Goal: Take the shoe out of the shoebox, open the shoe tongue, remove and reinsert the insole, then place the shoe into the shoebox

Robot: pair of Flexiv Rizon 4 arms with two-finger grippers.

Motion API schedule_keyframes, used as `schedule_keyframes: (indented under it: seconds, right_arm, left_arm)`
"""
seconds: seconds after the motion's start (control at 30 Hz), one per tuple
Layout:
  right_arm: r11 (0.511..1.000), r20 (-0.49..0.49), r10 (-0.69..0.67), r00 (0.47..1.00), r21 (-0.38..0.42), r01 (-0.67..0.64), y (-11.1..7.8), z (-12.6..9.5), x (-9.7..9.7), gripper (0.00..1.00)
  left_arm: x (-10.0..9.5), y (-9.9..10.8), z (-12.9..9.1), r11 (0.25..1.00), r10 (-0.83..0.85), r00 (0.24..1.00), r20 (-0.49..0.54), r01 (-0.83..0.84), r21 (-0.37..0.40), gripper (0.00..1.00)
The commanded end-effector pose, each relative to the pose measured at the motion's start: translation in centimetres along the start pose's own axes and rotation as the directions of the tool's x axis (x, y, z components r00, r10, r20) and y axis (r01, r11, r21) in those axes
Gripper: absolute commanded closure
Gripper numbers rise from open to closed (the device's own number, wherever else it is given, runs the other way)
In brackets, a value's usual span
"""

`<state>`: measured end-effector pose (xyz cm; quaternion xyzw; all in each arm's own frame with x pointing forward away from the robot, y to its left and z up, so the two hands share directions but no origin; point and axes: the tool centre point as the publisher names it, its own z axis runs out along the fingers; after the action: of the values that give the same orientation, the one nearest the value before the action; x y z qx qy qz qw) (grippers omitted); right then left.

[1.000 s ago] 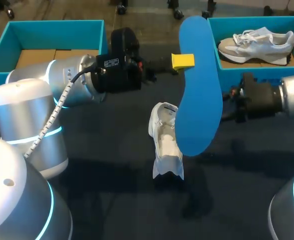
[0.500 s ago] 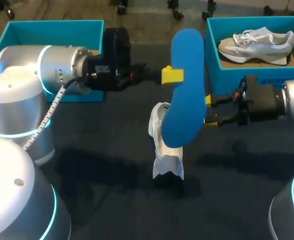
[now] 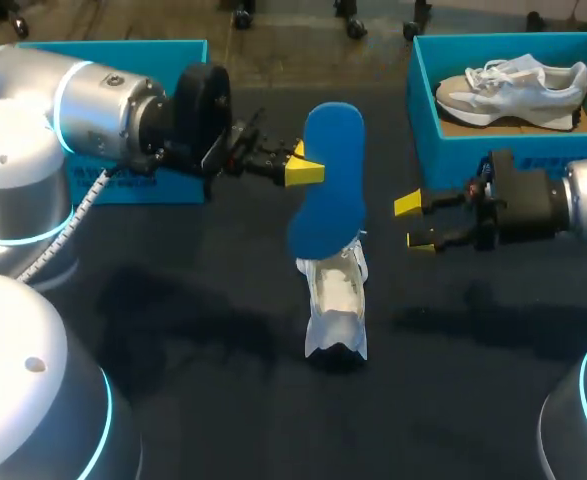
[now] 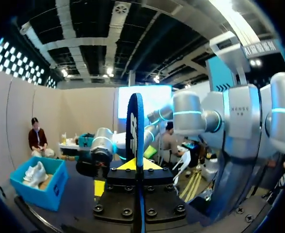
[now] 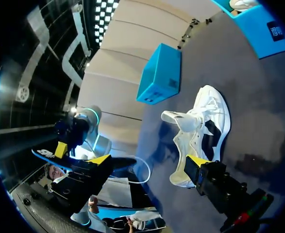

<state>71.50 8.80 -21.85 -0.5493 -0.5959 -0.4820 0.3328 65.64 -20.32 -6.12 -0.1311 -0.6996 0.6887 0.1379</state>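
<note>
Surface: dark, matte, flat. Shoeboxes, two: teal, open-topped, straight-walled with brown card floors. One sits at 10 o'clock, partly behind the left arm, nothing visible inside; the other at 1 o'clock. Shoes, two: pale lace-up trainers. The boxed shoe lies on its side in the 1 o'clock box, grey and white panels over a thick sole. The loose shoe rests on the surface at centre, long axis 12 to 6, white soft upper, mouth gaping, tongue pulled out. Insole, one: smooth blue, thin, foot-shaped with rounded ends; it hangs just 12 o'clock of the loose shoe, lower end at the shoe's far end, contact not clear. Left pincer, coming from 9 o'clock, is clamped on the insole, one yellow tip on each face; its own wrist view shows the insole edge-on as a narrow blue blade. Right pincer, at 3 o'clock of the loose shoe, has its yellow tips apart and grips nothing; from its wrist the shoe lies ahead.
</note>
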Motion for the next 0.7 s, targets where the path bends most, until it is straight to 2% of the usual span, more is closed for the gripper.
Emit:
schedule_keyframes:
  seconds: [0.03,0.13,0.37,0.6,0.7]
  right_arm:
    - [1.000,0.004,0.001,1.000,-0.001,-0.001,-0.03,0.13,0.05,0.00]
    - [1.000,0.004,0.001,1.000,-0.001,-0.001,-0.03,0.13,0.05,0.00]
    - [1.000,0.004,0.001,1.000,-0.001,-0.001,-0.03,0.13,0.05,0.00]
    - [1.000,0.004,0.001,1.000,-0.001,-0.001,-0.03,0.13,0.05,0.00]
    - [1.000,0.004,0.001,1.000,-0.001,-0.001,-0.03,0.13,0.05,0.00]
  left_arm:
    - [-0.65,0.65,-0.14,0.893,0.440,0.898,-0.016,-0.440,-0.098,1.00]
    - [-0.81,1.04,-0.41,0.824,0.548,0.835,-0.054,-0.550,-0.134,1.00]
    - [-0.62,1.17,-0.11,0.707,0.707,0.707,-0.026,-0.707,-0.016,1.00]
    - [-0.57,1.21,-0.31,0.488,0.872,0.484,-0.070,-0.871,0.056,1.00]
    - [-0.64,1.15,-0.51,0.464,0.886,0.461,-0.056,-0.883,0.068,1.00]
